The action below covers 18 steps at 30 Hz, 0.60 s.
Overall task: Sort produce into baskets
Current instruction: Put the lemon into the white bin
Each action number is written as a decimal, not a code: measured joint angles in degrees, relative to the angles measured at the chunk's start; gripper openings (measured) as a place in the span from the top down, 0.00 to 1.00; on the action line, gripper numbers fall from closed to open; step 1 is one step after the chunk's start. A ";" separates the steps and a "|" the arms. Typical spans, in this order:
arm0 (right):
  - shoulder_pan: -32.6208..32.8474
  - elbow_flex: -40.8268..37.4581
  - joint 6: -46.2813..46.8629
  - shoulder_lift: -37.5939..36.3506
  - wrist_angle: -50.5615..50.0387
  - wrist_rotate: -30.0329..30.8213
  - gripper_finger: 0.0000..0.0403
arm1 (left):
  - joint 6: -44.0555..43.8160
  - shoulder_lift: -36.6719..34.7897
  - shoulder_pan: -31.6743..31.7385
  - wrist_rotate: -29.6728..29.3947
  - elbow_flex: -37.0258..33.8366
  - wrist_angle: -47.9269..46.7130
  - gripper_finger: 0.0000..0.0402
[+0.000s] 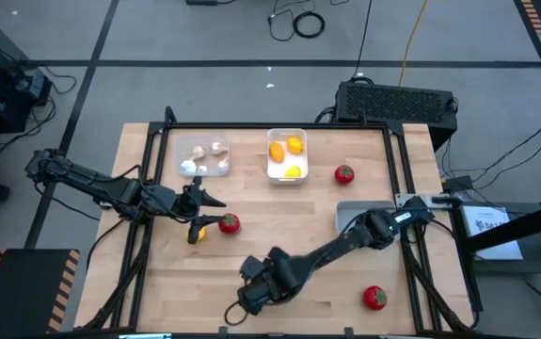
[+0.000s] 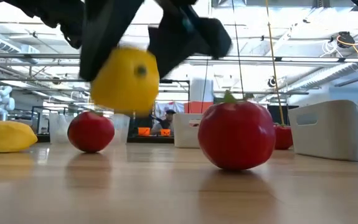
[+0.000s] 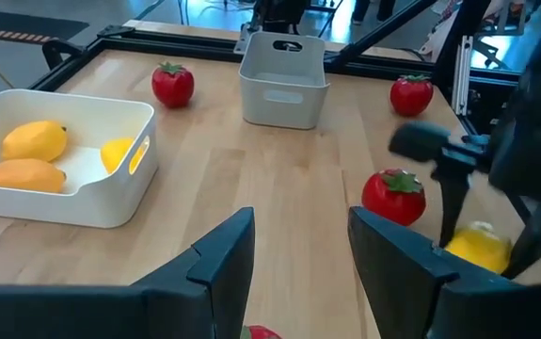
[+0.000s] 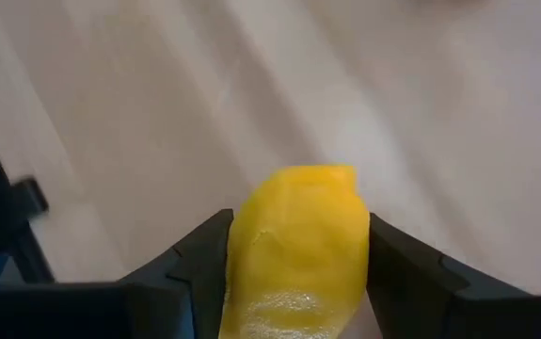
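The right hand (image 1: 256, 290), grasping a yellow fruit (image 4: 298, 245) above the desk (image 1: 279, 240), may drop it if the smooth skin slips.

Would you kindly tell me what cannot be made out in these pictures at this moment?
- High view: the yellow fruit gripped by the right gripper is hidden beneath that arm.
- Low view: the gripper above that fruit is blurred and cut off by the top edge.
- Left wrist view: a red piece below the open left gripper is cut by the bottom edge.
- High view: the whitish pieces in the clear basket are too small to count.
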 joint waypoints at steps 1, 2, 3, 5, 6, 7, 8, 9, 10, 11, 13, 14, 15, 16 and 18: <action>-0.56 0.00 -1.47 -0.86 -0.39 0.78 0.51 | 0.02 0.00 0.00 0.00 0.00 -0.14 0.55; -1.24 0.00 -3.38 -2.04 -1.24 1.60 0.51 | 0.04 0.00 0.00 0.00 0.00 -0.18 0.55; -1.93 0.00 -5.53 -3.14 -2.38 2.85 0.51 | 0.02 0.00 0.00 0.00 0.00 -0.17 0.55; -3.74 0.00 -9.08 -5.63 -4.75 5.51 0.51 | 0.03 0.02 0.00 0.00 0.00 -0.09 0.55; -4.79 0.00 -10.77 -6.98 -6.36 7.03 0.51 | 0.06 0.06 0.00 0.00 0.00 -0.12 0.55; -6.06 0.01 -12.22 -8.17 -8.26 8.55 0.51 | 0.07 0.07 0.00 0.00 0.00 -0.15 0.55; -7.54 0.02 -13.75 -9.06 -9.74 9.74 0.51 | 0.12 0.07 0.00 0.00 0.00 -0.15 0.55; -9.11 0.02 -15.33 -10.04 -10.76 10.55 0.51 | 0.58 0.07 0.01 0.00 0.00 -0.15 0.55; -10.75 0.02 -16.93 -10.89 -12.08 11.38 0.51 | 1.62 0.07 0.00 0.00 0.00 -0.15 0.55; -12.51 0.02 -18.53 -11.58 -13.50 11.95 0.51 | 2.75 0.07 0.00 0.00 0.00 -0.13 0.55; -16.19 0.02 -22.03 -12.69 -14.72 13.01 0.51 | 4.37 0.07 0.19 0.00 0.00 0.09 0.55; -18.19 0.02 -24.06 -13.09 -14.92 13.55 0.51 | 5.35 0.07 0.22 -0.02 0.00 0.04 0.55; -20.23 0.02 -26.04 -13.35 -15.48 13.65 0.51 | 5.91 0.07 0.22 -0.04 0.00 0.06 0.55; -22.28 0.02 -28.04 -13.41 -15.82 13.52 0.51 | 6.54 0.07 0.32 -0.12 0.00 0.04 0.55; -26.32 0.02 -31.71 -13.39 -15.94 12.92 0.51 | 8.15 0.07 0.60 -0.22 0.00 -0.13 0.55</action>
